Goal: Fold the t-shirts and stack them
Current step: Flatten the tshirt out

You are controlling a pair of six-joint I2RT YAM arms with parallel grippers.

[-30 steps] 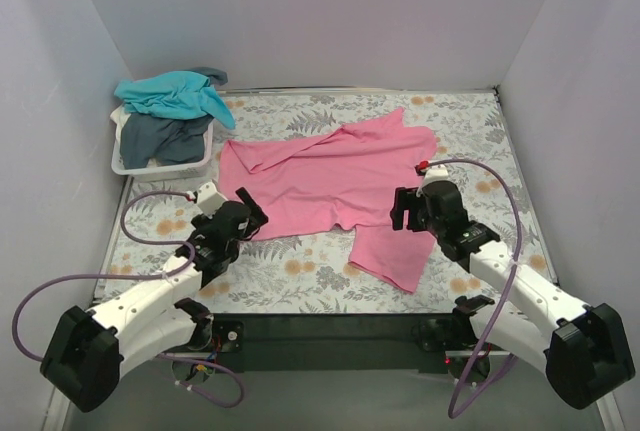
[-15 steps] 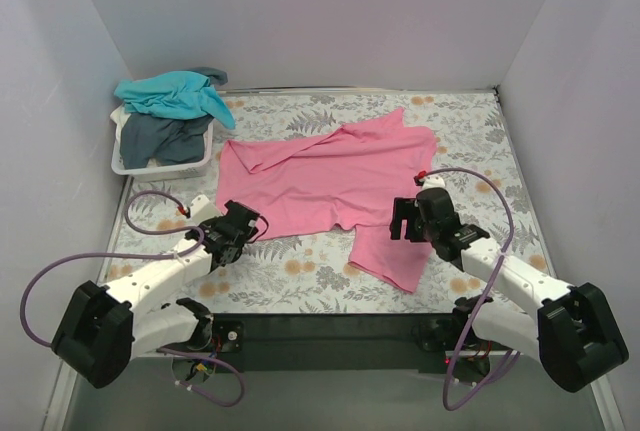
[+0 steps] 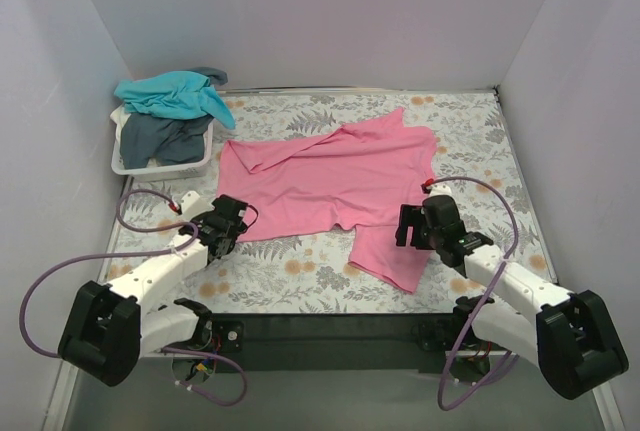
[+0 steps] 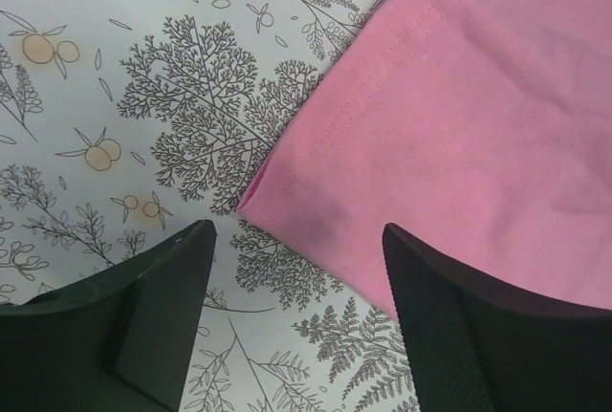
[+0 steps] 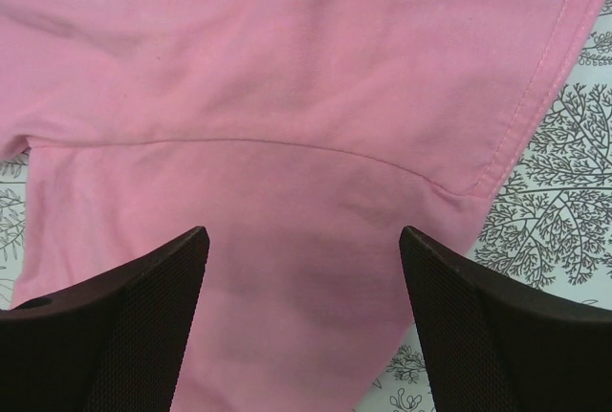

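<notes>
From above, the pink t-shirt (image 3: 330,186) lies spread out, rumpled, across the middle of the floral-patterned surface (image 3: 300,271), with one sleeve reaching toward the near edge. The white basket (image 3: 160,165) stands at the far left, just beside the shirt's left edge. The teal t-shirt (image 3: 170,94) is draped over the top of it, and the grey-blue t-shirt (image 3: 165,139) sits bunched inside it, under the teal one. The left gripper (image 3: 235,213) is low at the pink shirt's near-left corner. The right gripper (image 3: 408,226) is low over the near sleeve on the shirt's right side. Both arms reach in from their bases at the near edge

In the left wrist view, the two black fingers (image 4: 143,307) stand apart and released, with nothing between them. The hemmed corner of the pink shirt (image 4: 449,106) lies flat on the surface (image 4: 124,77), pointing into the gap just ahead of the tips. Whether a tip touches the cloth cannot be told

In the right wrist view, the fingers (image 5: 124,316) are also spread and released, grasping nothing. Pink cloth (image 5: 287,68) fills nearly the whole view beneath them, with a curved seam running across it. The stitched edge of the shirt's body runs down the right side, and the patterned surface (image 5: 574,163) shows beyond it
</notes>
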